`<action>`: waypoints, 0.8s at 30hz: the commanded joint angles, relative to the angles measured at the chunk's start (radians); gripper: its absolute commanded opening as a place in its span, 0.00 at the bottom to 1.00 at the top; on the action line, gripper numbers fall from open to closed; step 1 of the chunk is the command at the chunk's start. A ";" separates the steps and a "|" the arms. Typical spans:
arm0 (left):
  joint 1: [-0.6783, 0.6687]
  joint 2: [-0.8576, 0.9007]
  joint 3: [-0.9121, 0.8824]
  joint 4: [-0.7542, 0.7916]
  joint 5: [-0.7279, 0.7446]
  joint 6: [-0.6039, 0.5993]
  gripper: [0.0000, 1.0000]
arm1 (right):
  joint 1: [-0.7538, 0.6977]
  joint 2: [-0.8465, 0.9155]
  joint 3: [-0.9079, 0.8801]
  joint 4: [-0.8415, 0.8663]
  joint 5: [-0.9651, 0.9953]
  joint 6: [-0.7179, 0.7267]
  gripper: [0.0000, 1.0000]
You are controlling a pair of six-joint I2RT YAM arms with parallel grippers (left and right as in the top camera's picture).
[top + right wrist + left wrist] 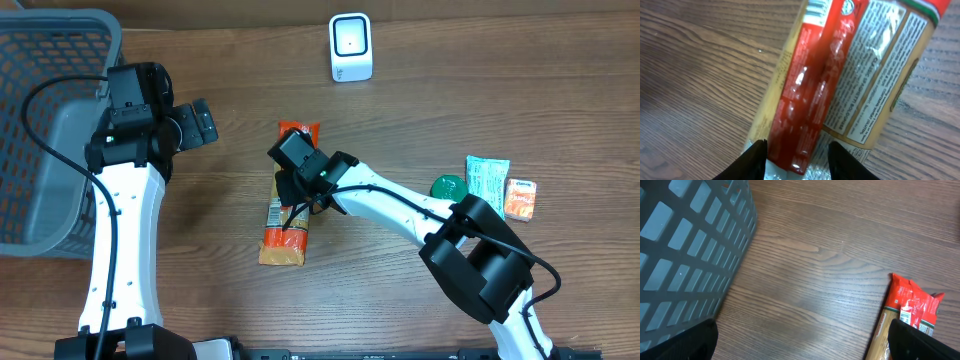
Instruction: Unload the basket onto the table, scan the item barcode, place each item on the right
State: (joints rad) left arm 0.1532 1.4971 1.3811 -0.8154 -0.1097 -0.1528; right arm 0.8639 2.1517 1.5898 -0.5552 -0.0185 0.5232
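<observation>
Step in hand: pickup of the item, scan not yet begun.

Item: spaghetti packet (285, 235), lying flat on the bench (500, 90) at centre, long axis roughly 12 to 6 o'clock, red end toward 12.

Right hand (290, 185) is over the packet's upper half. In the wrist view its two fingers (757, 160) stand partly spread on either side of the red strip, with the printed text panel facing up. Whether they are pinching the wrapper or only straddling it I cannot tell — contact is not visible.

Left hand (200, 125) sits at 9 o'clock of the packet, well apart from it, fingers spread wide and holding nothing. The grey basket (50, 130) is just beyond it at 9 to 10 o'clock.

The scanner (350, 47) stands upright at 12 o'clock, apart from the packet.

I cannot make out a barcode on the visible face.

Next move, as judged: firm the grip, lift the packet clear, carry it toward 12 o'clock and turn it so the barcode face meets the scanner window. The packet is long and the hold sits off its middle — expect sag or swing.
</observation>
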 commanded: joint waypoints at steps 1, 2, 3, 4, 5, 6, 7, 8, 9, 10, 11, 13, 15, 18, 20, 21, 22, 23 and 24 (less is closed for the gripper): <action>0.003 0.007 0.010 0.004 -0.005 0.019 1.00 | 0.002 0.007 -0.021 0.000 0.011 0.018 0.41; 0.003 0.007 0.010 0.004 -0.005 0.019 1.00 | 0.002 0.007 -0.021 -0.001 0.010 0.025 0.41; 0.003 0.007 0.010 0.004 -0.005 0.019 1.00 | 0.003 0.007 -0.021 -0.001 0.010 0.032 0.41; 0.003 0.007 0.010 0.004 -0.005 0.019 1.00 | 0.004 0.007 -0.021 -0.001 0.010 0.031 0.41; 0.003 0.007 0.010 0.004 -0.005 0.019 1.00 | 0.005 0.007 -0.021 -0.001 0.011 0.031 0.41; 0.003 0.007 0.010 0.004 -0.005 0.019 1.00 | 0.006 0.007 -0.021 -0.001 0.010 0.032 0.40; 0.003 0.007 0.010 0.004 -0.005 0.019 1.00 | 0.006 0.007 -0.021 -0.002 0.010 0.032 0.38; 0.003 0.007 0.010 0.004 -0.005 0.019 1.00 | 0.007 0.007 -0.021 -0.003 0.010 0.032 0.36; 0.003 0.007 0.010 0.004 -0.005 0.019 1.00 | 0.007 0.007 -0.021 -0.006 0.010 0.032 0.34; 0.003 0.007 0.010 0.004 -0.005 0.019 1.00 | 0.007 0.007 -0.021 -0.009 0.010 0.032 0.34; 0.003 0.007 0.010 0.004 -0.005 0.019 1.00 | 0.008 0.007 -0.024 -0.008 0.010 0.032 0.34; 0.003 0.007 0.010 0.004 -0.005 0.019 1.00 | 0.007 0.007 -0.032 -0.006 0.010 0.032 0.34; 0.003 0.007 0.010 0.004 -0.005 0.019 1.00 | 0.007 0.007 -0.040 -0.006 0.011 0.032 0.34; 0.003 0.007 0.010 0.004 -0.005 0.019 1.00 | 0.007 0.007 -0.045 -0.010 0.032 0.031 0.34; 0.003 0.007 0.010 0.004 -0.005 0.019 1.00 | 0.007 0.007 -0.045 -0.021 0.054 0.031 0.34; 0.003 0.007 0.010 0.004 -0.005 0.019 1.00 | 0.007 0.007 -0.045 -0.027 0.066 0.031 0.34; 0.003 0.007 0.010 0.004 -0.005 0.019 1.00 | 0.007 0.007 -0.045 -0.032 0.079 0.031 0.34; 0.003 0.007 0.010 0.004 -0.005 0.019 1.00 | 0.007 0.007 -0.045 -0.034 0.085 0.030 0.32; 0.003 0.007 0.010 0.004 -0.005 0.019 1.00 | 0.007 0.007 -0.045 -0.034 0.085 0.030 0.27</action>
State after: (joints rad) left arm 0.1532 1.4971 1.3811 -0.8154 -0.1097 -0.1528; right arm 0.8677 2.1517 1.5696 -0.5739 0.0143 0.5503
